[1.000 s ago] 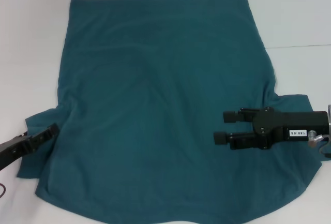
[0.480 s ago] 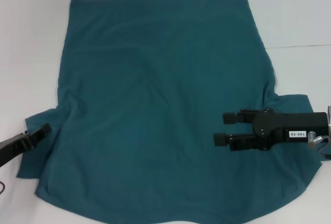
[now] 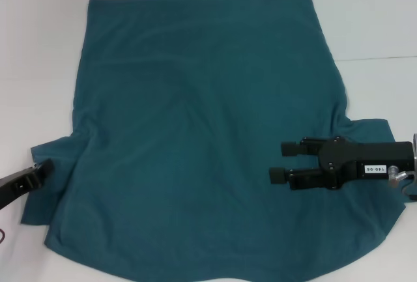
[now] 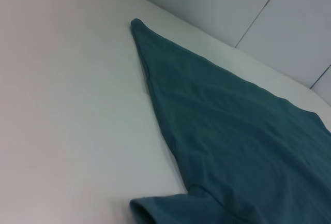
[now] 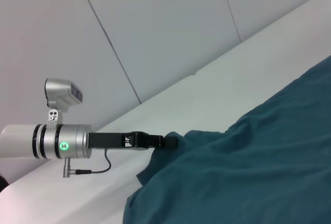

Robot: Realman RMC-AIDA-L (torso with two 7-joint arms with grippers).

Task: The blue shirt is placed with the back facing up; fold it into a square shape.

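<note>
The blue shirt (image 3: pixel 195 132) lies spread flat on the white table (image 3: pixel 39 34) and fills most of the head view. Its hem is at the far side and its sleeves are near me on both sides. My right gripper (image 3: pixel 282 161) hovers open over the shirt's right part, close to the right sleeve, with nothing between its fingers. My left gripper (image 3: pixel 40 170) sits low at the far left, at the outer edge of the left sleeve. The right wrist view shows the left gripper (image 5: pixel 168 142) at the sleeve's edge of the shirt (image 5: pixel 248 172). The left wrist view shows the shirt's (image 4: pixel 232 131) side edge and sleeve.
Bare white table surrounds the shirt on the left, far side and right. A seam line (image 3: pixel 384 57) crosses the table on the right. Grey panelled walls (image 5: pixel 155 27) stand beyond the table's edges.
My left gripper has drawn back to the left, from over the left sleeve to its outer edge. The right gripper and the shirt have not moved.
</note>
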